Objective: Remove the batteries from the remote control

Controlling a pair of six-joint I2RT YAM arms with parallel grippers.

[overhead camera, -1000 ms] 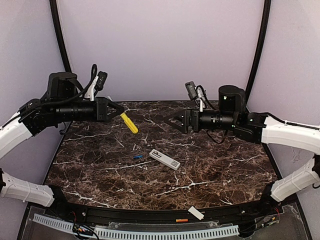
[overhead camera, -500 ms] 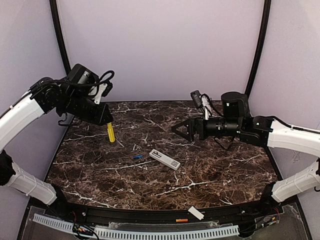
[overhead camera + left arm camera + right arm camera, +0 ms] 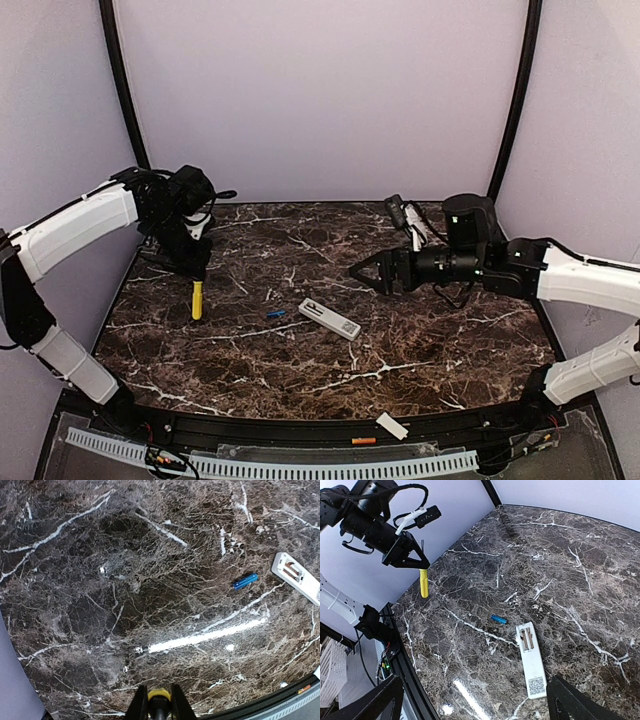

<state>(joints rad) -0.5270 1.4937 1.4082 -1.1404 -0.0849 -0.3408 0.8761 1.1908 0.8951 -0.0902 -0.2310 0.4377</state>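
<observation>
Looking finished: blue battery (image 3: 275,313) beside remote control (image 3: 329,319), orange battery (image 3: 363,440) at near edge (bay (image 3: 526,638) seems empty); left gripper (image 3: 196,277) clenches screwdriver (image 3: 197,300), right gripper (image 3: 360,270) released.

The left claw (image 3: 195,278) points down, clamping the screwdriver (image 3: 197,301); the right claw (image 3: 357,270) hovers spread wide.

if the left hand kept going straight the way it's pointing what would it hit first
The left hand points almost straight down, shut on the yellow screwdriver, so the end of the tool's handle would meet the marble table first. That end looks at or just above the surface, though depth is hard to judge.
</observation>
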